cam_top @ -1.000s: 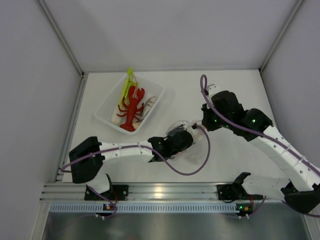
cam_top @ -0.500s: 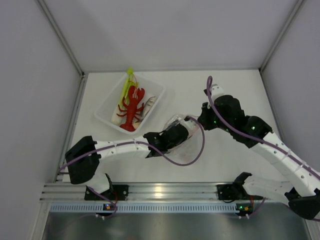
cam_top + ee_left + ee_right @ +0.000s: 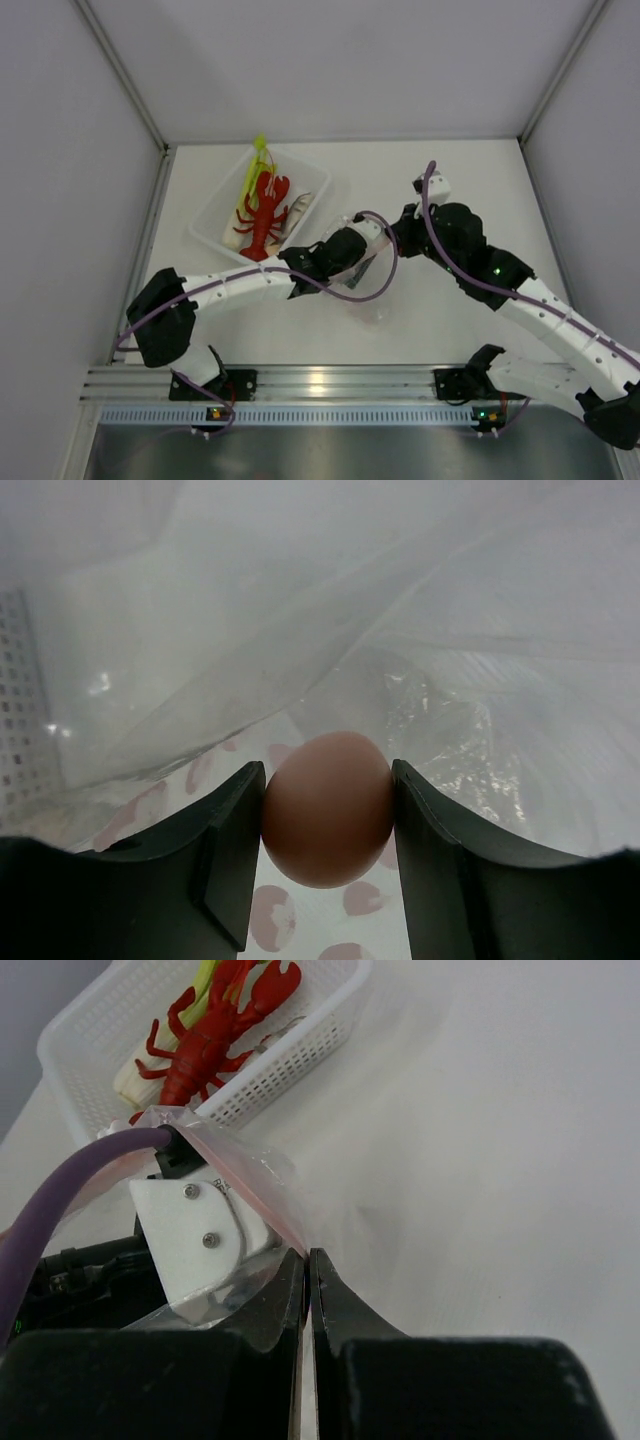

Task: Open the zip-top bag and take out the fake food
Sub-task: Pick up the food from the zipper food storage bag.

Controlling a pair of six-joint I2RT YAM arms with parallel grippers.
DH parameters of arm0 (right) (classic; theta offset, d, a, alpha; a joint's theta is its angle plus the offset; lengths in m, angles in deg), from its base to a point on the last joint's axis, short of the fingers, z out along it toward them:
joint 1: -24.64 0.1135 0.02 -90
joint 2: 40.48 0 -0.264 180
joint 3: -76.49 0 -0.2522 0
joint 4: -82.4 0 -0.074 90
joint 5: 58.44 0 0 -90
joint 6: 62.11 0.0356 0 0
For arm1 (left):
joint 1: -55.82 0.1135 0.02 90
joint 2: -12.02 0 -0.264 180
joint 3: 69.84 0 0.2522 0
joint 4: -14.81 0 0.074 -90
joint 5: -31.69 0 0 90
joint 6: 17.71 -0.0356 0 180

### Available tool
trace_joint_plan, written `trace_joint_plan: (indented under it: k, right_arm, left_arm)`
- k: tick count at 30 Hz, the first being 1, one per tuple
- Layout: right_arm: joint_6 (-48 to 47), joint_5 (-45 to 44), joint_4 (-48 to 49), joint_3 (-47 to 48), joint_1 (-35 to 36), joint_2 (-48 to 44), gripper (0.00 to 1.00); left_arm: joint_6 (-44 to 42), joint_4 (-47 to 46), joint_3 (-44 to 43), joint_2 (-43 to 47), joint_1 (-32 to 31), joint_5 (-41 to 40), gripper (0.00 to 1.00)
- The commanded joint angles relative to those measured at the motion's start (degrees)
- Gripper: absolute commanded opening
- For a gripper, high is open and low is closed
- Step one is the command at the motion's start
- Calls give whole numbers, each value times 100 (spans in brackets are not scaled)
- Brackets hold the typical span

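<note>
The left tool (image 3: 328,772) grips a pinkish-beige round piece (image 3: 327,810) inside the zip-top bag (image 3: 300,630).

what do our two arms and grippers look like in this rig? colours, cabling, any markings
The left arm and right arm match: white links between bulky black joint housings. A purple cable runs along each and loops loose near the wrist. A small green light glows on one right-arm housing. The gripper fingers are flat, matte black. No printed markings are legible.
</note>
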Motion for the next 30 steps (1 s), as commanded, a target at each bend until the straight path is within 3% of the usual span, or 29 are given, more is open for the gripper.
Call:
trace_joint_plan:
  k: [1, 10, 17, 21, 25, 28, 30]
  right_arm:
    - [-375, -1492, -815, -353, -226, -174, 0]
    - [-551, -1324, -558, -187, -313, 369, 0]
    - [-375, -1342, -752, -117, -656, 810, 0]
    - [-314, -1263, -805, -117, -717, 1090, 0]
    - [-384, -860, -648, -99, -885, 1083, 0]
    - [-542, 17, -331, -108, -893, 933, 0]
    - [-621, 1045, -182, -134, -893, 767, 0]
  left_arm:
    - [1443, -501, -265, 701, 721, 384, 0]
    - [1260, -941, -177, 947, 721, 1659, 0]
    - [1276, -941, 16, 1395, 721, 1028, 0]
    - [1013, -1204, 174, 1580, 721, 1377, 0]
    - [793, -1599, 516, 1729, 721, 2289, 0]
    - [749, -2381, 911, 1887, 721, 2609, 0]
    - [810, -2785, 1044, 1923, 721, 2496, 0]
